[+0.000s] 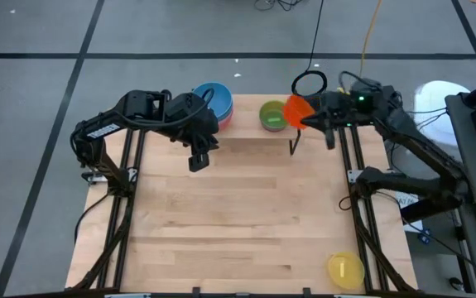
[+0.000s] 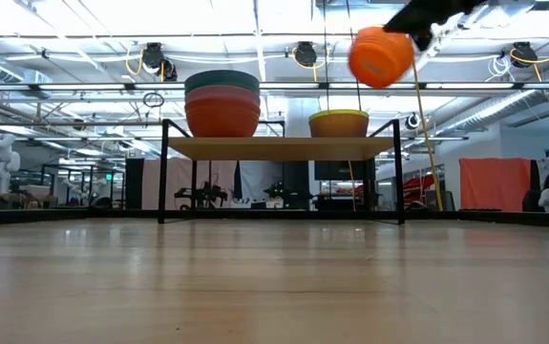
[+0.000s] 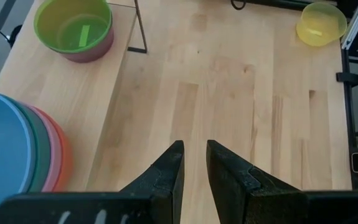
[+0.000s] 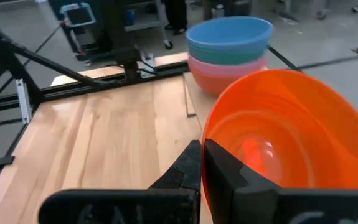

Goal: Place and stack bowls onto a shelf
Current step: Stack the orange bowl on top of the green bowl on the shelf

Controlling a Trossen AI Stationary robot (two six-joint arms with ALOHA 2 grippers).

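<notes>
Like high view, low view shows orange bowl (image 2: 381, 56) airborne.

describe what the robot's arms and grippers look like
Both arms are dark, near-black jointed links. The left gripper has two tapered black fingers on a flat black bar with faint pale markings. The right gripper has the same black wedge-shaped fingers. A small green light glows on the right arm, and dark cables trail near its base.
</notes>
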